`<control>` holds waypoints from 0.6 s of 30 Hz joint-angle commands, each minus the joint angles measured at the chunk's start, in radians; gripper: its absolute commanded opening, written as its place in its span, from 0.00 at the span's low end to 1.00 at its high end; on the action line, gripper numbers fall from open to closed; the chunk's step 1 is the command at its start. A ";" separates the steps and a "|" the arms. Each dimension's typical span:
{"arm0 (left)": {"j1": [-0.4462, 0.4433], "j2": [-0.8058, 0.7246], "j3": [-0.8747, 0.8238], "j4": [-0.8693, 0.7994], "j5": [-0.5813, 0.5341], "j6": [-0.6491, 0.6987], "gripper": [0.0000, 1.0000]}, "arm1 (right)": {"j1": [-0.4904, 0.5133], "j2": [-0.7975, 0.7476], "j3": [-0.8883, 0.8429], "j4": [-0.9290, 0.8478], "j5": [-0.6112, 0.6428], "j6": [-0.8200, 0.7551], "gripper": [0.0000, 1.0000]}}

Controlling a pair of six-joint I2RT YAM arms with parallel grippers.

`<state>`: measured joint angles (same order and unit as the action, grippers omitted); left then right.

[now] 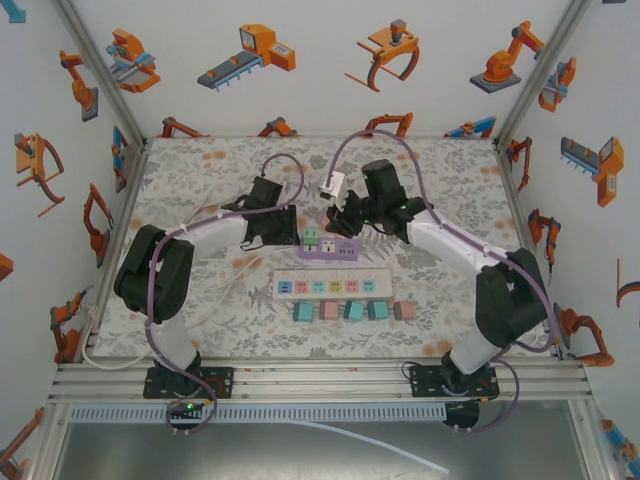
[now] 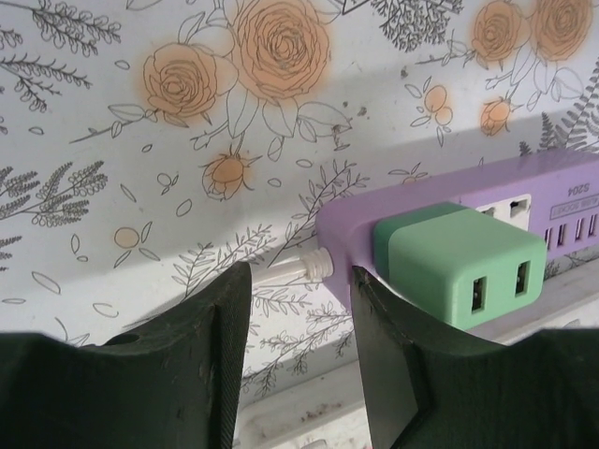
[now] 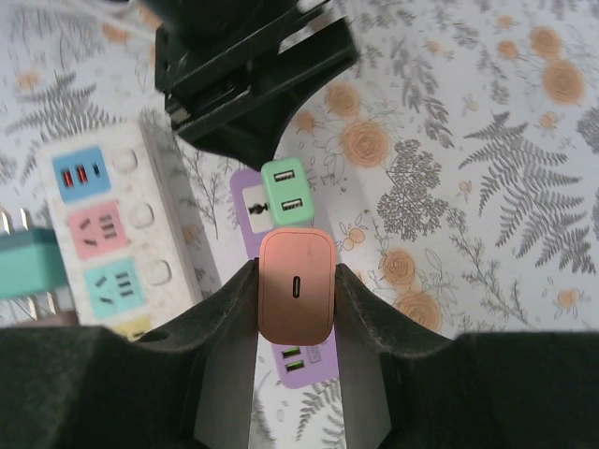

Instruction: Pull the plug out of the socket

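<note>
Claw on the right [image 3: 296, 276], clenched on a pink plug [image 3: 296, 304], squeezed from both sides. In the right wrist view, purple power strip [image 3: 304, 369] directly beneath that plug, green plug [image 3: 285, 192] seated further along; prongs hidden, but pink plug is free, held well above the strip. In the left wrist view, left claw [image 2: 299, 273] parted and empty, astride the strip's cord [image 2: 292, 269], one finger [image 2: 384, 355] touching the strip's end. From above, white power strip [image 1: 330, 286] nearer on the bench [image 1: 200, 170].

Purple power strip [image 2: 552, 182]: I spot small upside-down print on top face, at right end past green plug [image 2: 459, 262]. I read it roughly as "5204". Second line just beside it is too blurred to read. Nothing else legible around strip.
</note>
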<state>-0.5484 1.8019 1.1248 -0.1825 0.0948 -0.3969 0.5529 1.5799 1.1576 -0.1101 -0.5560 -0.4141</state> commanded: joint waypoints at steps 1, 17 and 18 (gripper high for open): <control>0.010 -0.020 -0.015 -0.141 -0.015 0.052 0.47 | -0.004 -0.074 -0.032 0.112 0.070 0.270 0.10; -0.026 -0.458 -0.217 0.087 0.293 0.112 0.49 | 0.018 -0.414 -0.287 0.168 0.320 0.990 0.06; -0.044 -0.489 -0.230 0.087 0.302 0.134 0.49 | 0.031 -0.443 -0.319 0.178 0.345 1.020 0.06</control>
<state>-0.5575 1.3800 0.9344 -0.1486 0.3054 -0.3302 0.5602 1.2057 0.8982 0.0200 -0.3126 0.4274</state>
